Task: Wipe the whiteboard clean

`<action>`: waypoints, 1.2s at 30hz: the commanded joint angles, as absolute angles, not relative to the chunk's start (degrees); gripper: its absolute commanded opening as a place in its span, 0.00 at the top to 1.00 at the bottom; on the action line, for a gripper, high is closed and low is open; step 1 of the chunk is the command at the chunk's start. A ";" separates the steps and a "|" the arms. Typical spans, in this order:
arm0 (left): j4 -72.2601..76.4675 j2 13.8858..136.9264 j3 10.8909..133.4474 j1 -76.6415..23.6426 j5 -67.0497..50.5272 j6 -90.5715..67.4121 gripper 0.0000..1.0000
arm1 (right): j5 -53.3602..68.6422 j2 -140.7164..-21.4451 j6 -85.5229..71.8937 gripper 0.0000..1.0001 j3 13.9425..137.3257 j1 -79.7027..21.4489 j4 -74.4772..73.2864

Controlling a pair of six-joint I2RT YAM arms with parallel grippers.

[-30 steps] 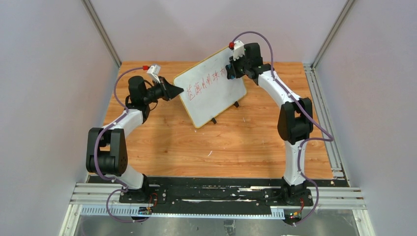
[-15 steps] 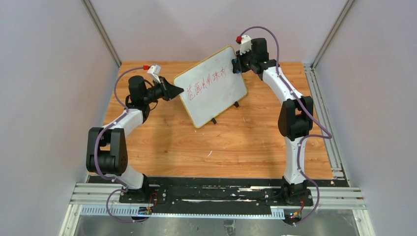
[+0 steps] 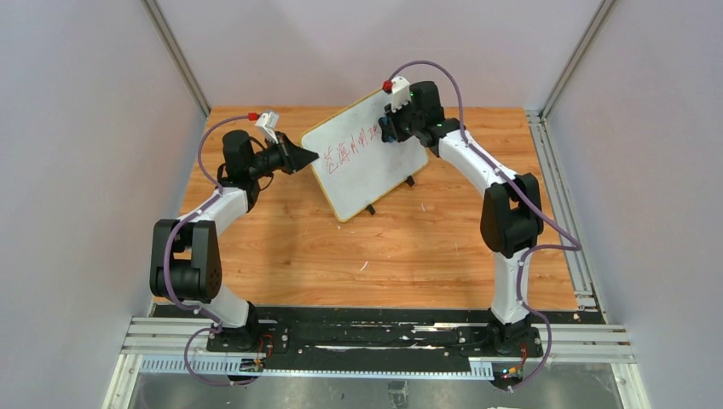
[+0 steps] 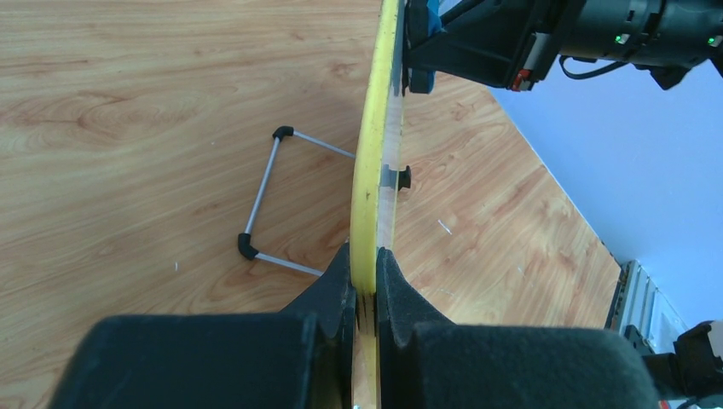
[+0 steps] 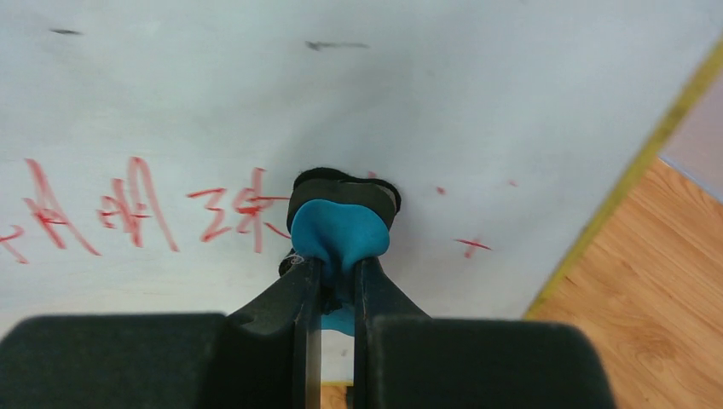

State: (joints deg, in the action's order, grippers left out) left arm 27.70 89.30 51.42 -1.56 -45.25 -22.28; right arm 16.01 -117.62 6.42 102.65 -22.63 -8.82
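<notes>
The whiteboard (image 3: 368, 175) stands tilted at the middle back of the wooden table, with a row of red characters (image 3: 345, 146) across its top. My left gripper (image 3: 312, 157) is shut on its yellow left rim (image 4: 373, 179), one finger on each face. My right gripper (image 5: 337, 266) is shut on a blue eraser (image 5: 339, 228) whose black pad presses on the white face (image 5: 477, 94) at the right end of the red characters (image 5: 136, 209). To the eraser's right only small red specks (image 5: 471, 245) show. From above, that right gripper (image 3: 390, 128) covers the board's upper right part.
A thin wire stand (image 4: 260, 200) props the board from behind, and a small black foot (image 4: 402, 177) sticks out at its lower edge. Grey walls close in both sides. An aluminium rail (image 3: 563, 213) runs along the table's right edge.
My right gripper moved slightly towards the board's right edge, then slid left along the row of writing with the eraser. The rightmost red characters are gone. The left arm and board stayed still.
</notes>
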 commanded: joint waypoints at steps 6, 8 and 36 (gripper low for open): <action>23.55 91.36 51.06 -1.41 -42.73 -11.13 1.00 | 13.37 -120.31 9.56 0.99 108.07 -22.79 -10.02; 23.55 91.35 51.08 -1.41 -42.79 -11.08 1.00 | 13.40 -122.00 9.21 0.99 110.81 -20.82 -10.88; 22.94 91.26 51.52 -1.41 -42.83 -10.86 1.00 | 11.86 -117.48 5.87 1.00 101.26 -17.11 -5.18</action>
